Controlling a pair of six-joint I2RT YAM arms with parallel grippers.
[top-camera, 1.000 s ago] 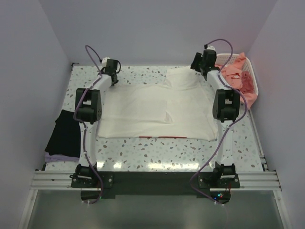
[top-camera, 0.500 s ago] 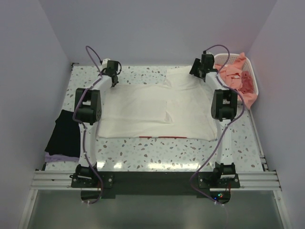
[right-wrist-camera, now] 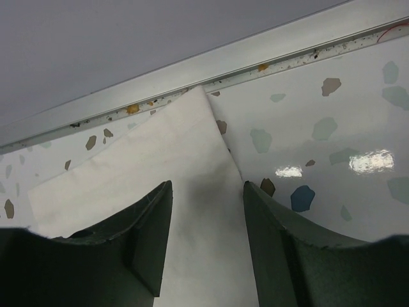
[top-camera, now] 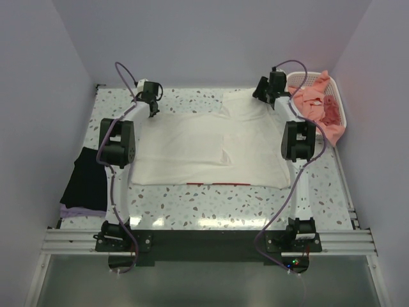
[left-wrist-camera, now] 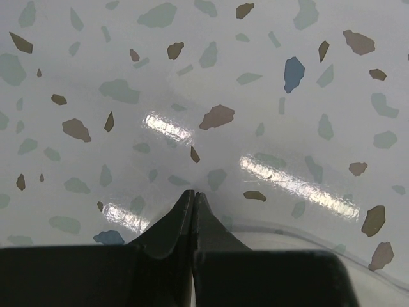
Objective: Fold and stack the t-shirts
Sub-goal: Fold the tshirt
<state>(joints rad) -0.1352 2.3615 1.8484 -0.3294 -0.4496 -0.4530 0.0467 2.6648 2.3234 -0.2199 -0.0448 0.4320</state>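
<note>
We see the speckled table filling most of the top view. The large cream-white t-shirt lies spread flat on the middle of it, between the two arms, with a fold edge showing near its centre. The left arm reaches forward along the shirt's left side and the right arm along its right side, over the cloth's right margin. In the far right corner, against the wall, stands the white lattice basket, with salmon-pink t-shirts heaped in it and spilling over its near rim. At the table's left edge, well apart from the cream shirt, lies the black t-shirt, and a lavender t-shirt peeks out from under its near end. The left gripper sits at the cream shirt's far left corner. In its wrist view the left gripper has its fingers pressed together tip to tip over bare table, with the shirt's thin edge just beside them at lower right. We cannot tell whether any cloth is pinched there. The right gripper is at the shirt's far right corner. Its wrist view shows the right gripper with its fingers standing apart over a corner of the cream cloth that points toward the metal rail at the table's far edge. We cannot tell whether the tips touch the cloth. A thin red strip shows along the shirt's near hem.
</note>
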